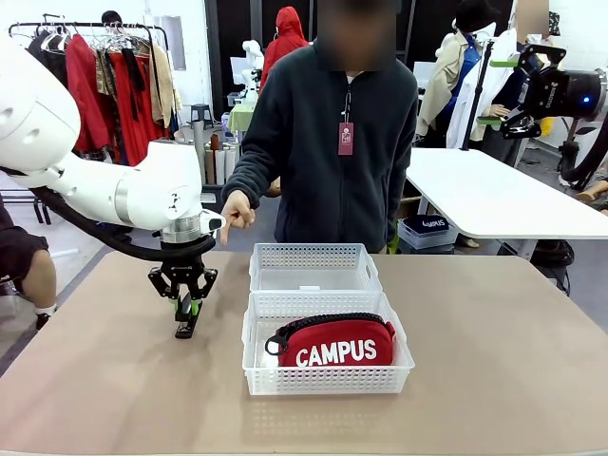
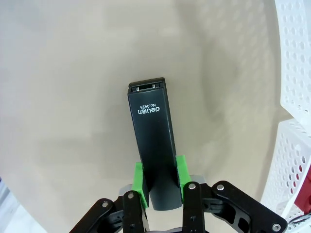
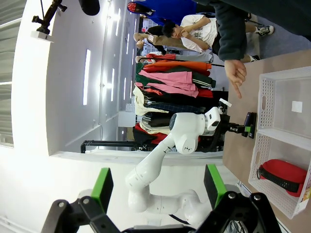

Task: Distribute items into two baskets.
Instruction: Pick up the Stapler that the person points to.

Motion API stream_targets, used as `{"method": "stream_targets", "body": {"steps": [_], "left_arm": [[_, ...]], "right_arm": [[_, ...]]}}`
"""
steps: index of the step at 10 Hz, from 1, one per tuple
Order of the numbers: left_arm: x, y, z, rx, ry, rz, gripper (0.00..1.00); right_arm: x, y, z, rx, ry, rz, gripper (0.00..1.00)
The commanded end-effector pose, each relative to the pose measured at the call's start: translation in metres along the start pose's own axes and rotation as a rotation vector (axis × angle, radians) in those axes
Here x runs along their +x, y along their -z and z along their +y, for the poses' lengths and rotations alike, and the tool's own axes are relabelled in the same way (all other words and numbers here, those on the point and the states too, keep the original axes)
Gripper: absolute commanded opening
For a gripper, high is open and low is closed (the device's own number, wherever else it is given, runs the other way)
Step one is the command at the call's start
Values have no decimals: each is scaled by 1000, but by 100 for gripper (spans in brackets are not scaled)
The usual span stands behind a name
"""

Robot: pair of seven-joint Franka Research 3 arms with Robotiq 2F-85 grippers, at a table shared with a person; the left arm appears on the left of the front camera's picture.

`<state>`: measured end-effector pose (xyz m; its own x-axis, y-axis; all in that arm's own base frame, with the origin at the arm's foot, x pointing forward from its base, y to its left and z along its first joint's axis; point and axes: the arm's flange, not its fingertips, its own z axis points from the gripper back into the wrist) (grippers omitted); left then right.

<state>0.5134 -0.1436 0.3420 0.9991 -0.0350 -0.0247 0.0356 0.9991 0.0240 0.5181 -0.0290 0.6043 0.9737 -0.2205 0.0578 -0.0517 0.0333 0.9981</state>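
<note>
Nearer basket holds the red pouch. Left of it, the left end effector clamps the stapler, long axis held level. The farther basket, rightward and beyond, sits bare. Right end effector gapes, holding nothing.

Three cams, one table
Front cam sits on the robot's side, looking across at the person. Left wrist cam points straight down, super close to the table. Right wrist cam's rolled sideways, way back. All three catch the near basket.
</note>
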Motion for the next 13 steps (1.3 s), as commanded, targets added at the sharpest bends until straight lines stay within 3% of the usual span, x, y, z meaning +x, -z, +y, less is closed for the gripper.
{"method": "stream_targets", "body": {"steps": [1,4,9,13], "left_arm": [[-4,-20,1,-17,-42,2,0],[-12,-97,8,-25,-67,50,0],[-19,-243,5,-18,-19,-52,0],[-15,-323,2,-7,-16,-91,0]], "right_arm": [[-1,1,2,1,-2,2,100],[-1,1,2,1,-2,2,100],[-1,1,2,1,-2,2,100],[-1,1,2,1,-2,2,100]]}}
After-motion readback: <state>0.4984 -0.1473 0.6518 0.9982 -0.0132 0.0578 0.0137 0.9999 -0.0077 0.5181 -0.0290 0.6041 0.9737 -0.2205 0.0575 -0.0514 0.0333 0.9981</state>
